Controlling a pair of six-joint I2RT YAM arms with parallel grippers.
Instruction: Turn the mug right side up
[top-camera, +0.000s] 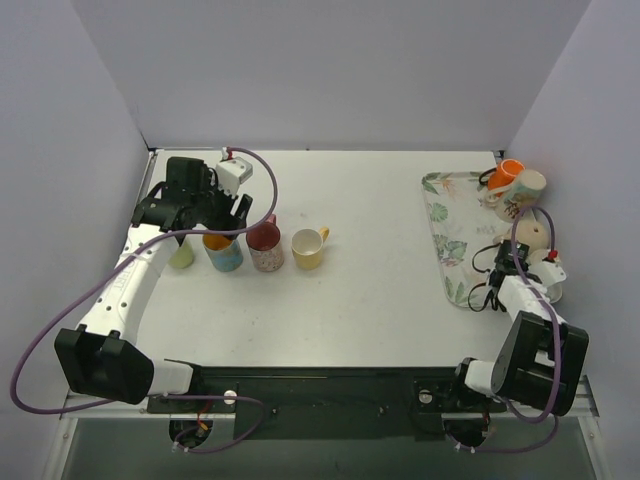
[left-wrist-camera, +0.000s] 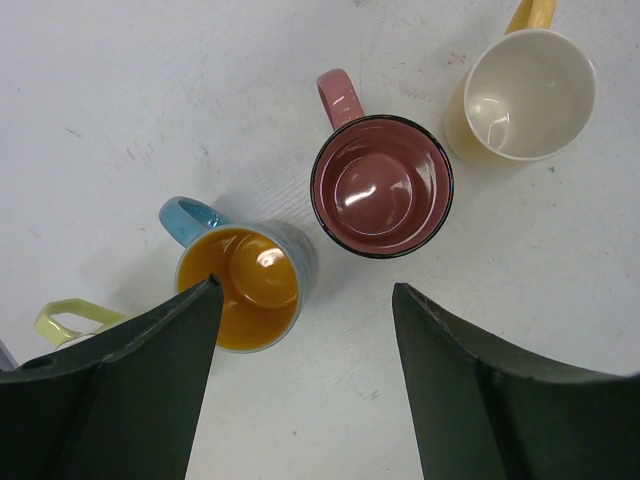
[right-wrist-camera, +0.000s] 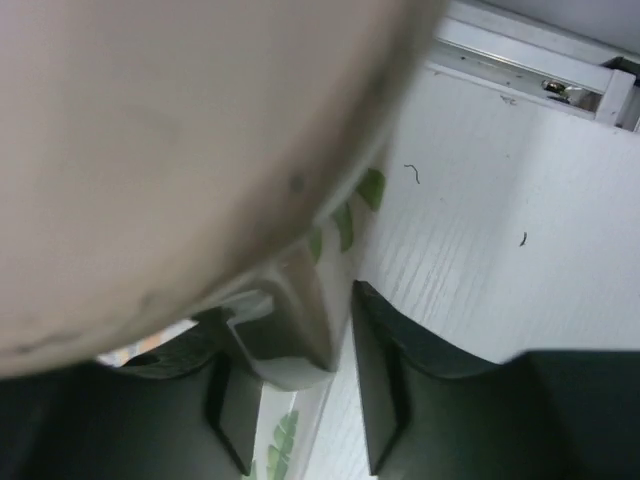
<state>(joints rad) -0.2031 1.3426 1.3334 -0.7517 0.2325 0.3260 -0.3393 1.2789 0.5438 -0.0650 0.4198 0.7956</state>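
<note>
A beige mug (top-camera: 532, 232) rests on the leaf-patterned tray (top-camera: 445, 225) at the right, not upright. In the right wrist view its body (right-wrist-camera: 180, 130) fills the upper left and its handle (right-wrist-camera: 295, 320) sits between the fingers. My right gripper (top-camera: 522, 250) (right-wrist-camera: 295, 345) is shut on that handle. My left gripper (top-camera: 225, 215) (left-wrist-camera: 307, 290) is open and empty. It hovers above the upright blue mug with an orange inside (left-wrist-camera: 245, 290).
A row of upright mugs stands at the left: pale green (top-camera: 181, 256), blue (top-camera: 223, 252), maroon (top-camera: 265, 245) (left-wrist-camera: 380, 188), yellow (top-camera: 308, 248) (left-wrist-camera: 525, 95). An orange mug (top-camera: 507, 173) and a floral mug (top-camera: 525, 188) sit at the tray's far end.
</note>
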